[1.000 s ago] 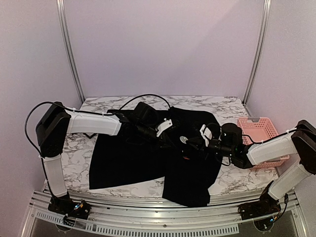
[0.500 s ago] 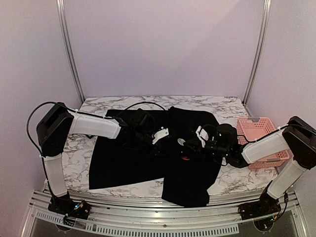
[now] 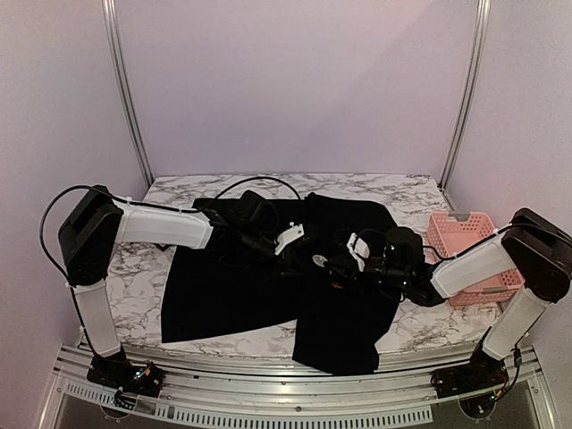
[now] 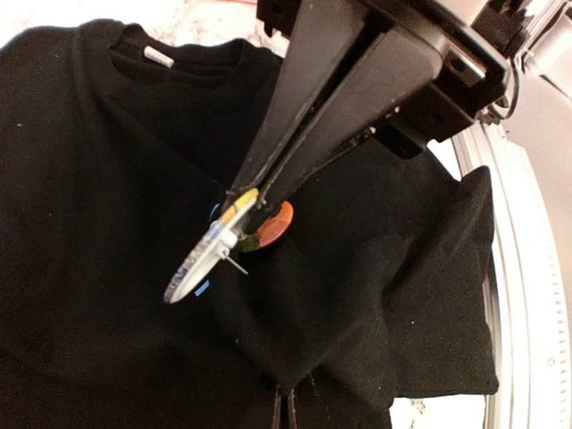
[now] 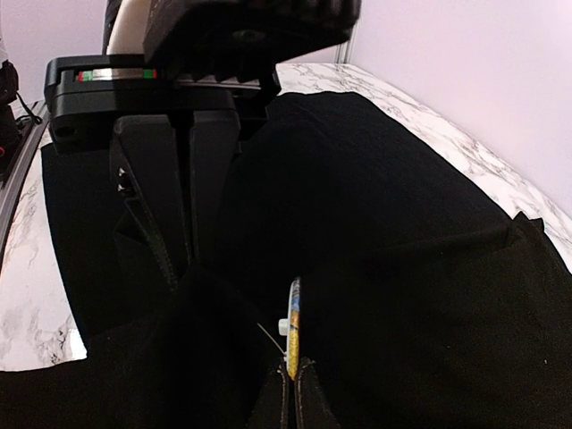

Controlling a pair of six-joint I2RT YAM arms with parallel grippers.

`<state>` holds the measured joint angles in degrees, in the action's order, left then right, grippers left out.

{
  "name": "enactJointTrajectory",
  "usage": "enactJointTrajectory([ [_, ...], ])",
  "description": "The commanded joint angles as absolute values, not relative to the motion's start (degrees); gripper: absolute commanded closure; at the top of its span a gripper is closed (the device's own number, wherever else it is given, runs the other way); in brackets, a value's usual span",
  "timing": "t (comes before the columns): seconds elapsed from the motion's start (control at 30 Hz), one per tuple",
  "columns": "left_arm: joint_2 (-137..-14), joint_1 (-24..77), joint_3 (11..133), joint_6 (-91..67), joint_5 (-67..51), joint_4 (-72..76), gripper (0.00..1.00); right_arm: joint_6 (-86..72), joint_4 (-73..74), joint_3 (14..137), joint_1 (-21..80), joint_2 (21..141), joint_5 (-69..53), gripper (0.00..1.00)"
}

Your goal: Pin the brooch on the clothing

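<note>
- Right wrist view: the right gripper is pinched tight on the brooch, a thin disc seen edge-on. Its pin juts left toward the cloth; whether it touches cannot be told.
- Left wrist view: the left gripper is closed narrow on a raised fold of the shirt, just below the brooch. An orange round piece shows beside the right fingertips.
- Top view: both grippers meet over the shirt's middle, with the brooch between them.
- The black shirt lies spread across the middle of the table, one part drooping over the near edge.
- A pink basket sits at the right edge, apart from the shirt.
</note>
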<state>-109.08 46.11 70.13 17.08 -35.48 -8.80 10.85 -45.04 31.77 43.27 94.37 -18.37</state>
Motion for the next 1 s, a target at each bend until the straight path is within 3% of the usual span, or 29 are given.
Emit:
enactJointTrajectory([
  [0.0,-108.4,46.3,72.3,15.8,-36.6,-7.3,1.00,12.9,-45.6,32.8,44.5,94.2,-18.7,1.00],
  [0.47,-108.8,46.5,72.9,15.0,-36.0,-7.2,1.00,14.2,-44.9,32.9,46.9,94.0,-15.2,1.00],
  [0.97,-110.5,46.6,73.6,12.3,-33.4,-7.0,1.00,10.0,-48.5,31.3,47.6,88.2,-22.3,1.00],
])
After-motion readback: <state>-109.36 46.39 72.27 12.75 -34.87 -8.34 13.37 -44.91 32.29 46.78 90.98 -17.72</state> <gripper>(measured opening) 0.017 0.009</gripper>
